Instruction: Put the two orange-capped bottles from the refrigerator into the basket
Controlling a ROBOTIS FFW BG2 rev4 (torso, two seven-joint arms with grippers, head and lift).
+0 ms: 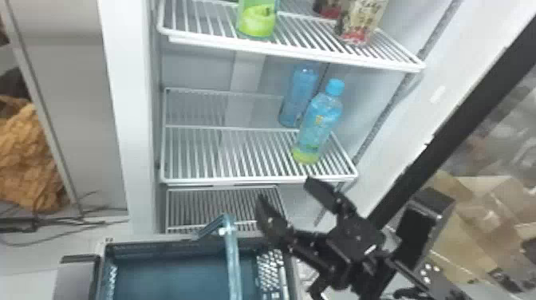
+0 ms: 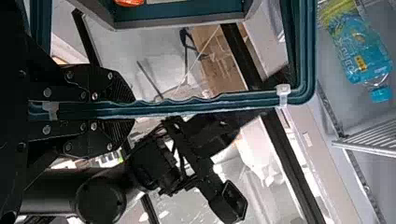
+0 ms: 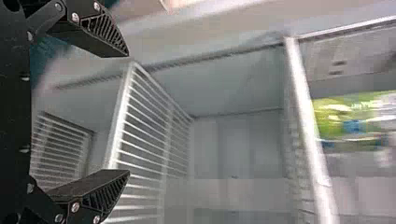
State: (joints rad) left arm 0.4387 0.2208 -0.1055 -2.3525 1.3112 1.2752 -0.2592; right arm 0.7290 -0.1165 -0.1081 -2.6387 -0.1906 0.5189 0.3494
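Teal plastic basket handle (image 2: 187,105): probably stiff, best gripped mid-bar; clamped by left fingers (image 2: 105,84)
Right fingers (image 3: 100,33): spread wide, nothing held

No legible lettering, brand names, numbers or signs anywhere.

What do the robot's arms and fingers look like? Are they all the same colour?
Mostly black! The right arm is made of chunky, boxy parts, with a small white mark. The right fingers are black wedges with slatted sides, a bit like combs, and round silver screws. The left fingers are black with silver screws too.
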